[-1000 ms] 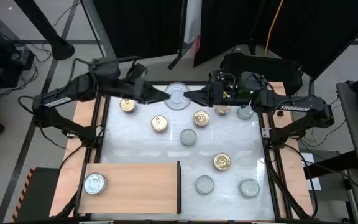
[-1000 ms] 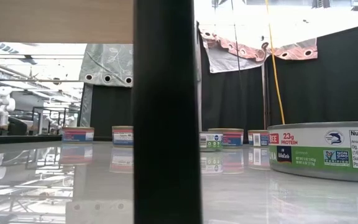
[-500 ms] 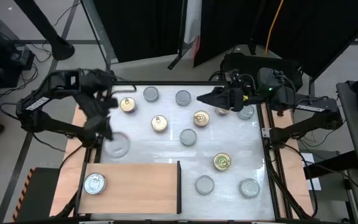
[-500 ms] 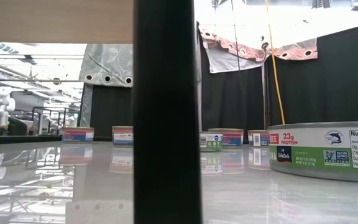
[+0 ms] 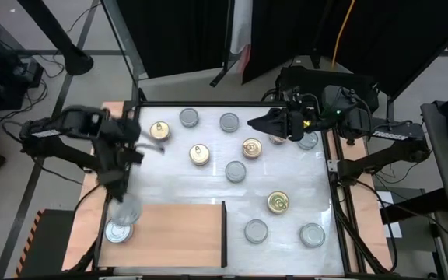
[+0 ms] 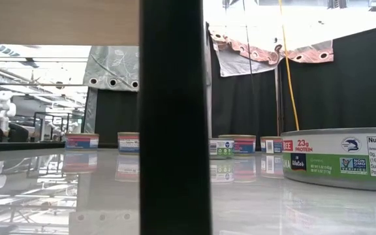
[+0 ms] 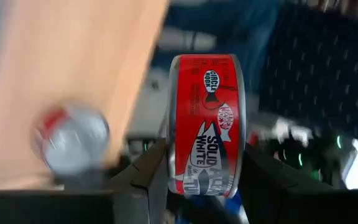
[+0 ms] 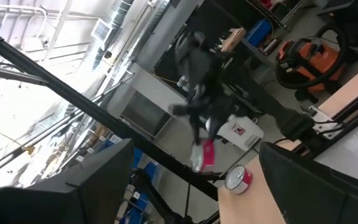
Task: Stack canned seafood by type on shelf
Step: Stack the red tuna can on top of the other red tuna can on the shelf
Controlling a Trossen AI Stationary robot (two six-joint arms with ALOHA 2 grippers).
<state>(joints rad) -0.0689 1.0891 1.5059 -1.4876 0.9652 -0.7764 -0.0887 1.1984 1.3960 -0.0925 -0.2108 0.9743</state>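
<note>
The left gripper [image 5: 124, 208], jaws clamped on a red-labelled tuna can [image 7: 207, 124], has swung toward 7 o'clock, over the silver-lidded can [image 5: 118, 230] on the shelf [image 5: 177, 233]. Released off-centre, it could slide off. The right gripper [image 5: 253, 123] hovers at 1 o'clock, jaws open and empty.

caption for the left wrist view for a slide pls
Left gripper holds a red-labelled tin on edge above the wooden shelf, where a silver-lidded tin lies.

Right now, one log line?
left end effector: holds red-labelled can over shelf | right end effector: open, idle
</note>
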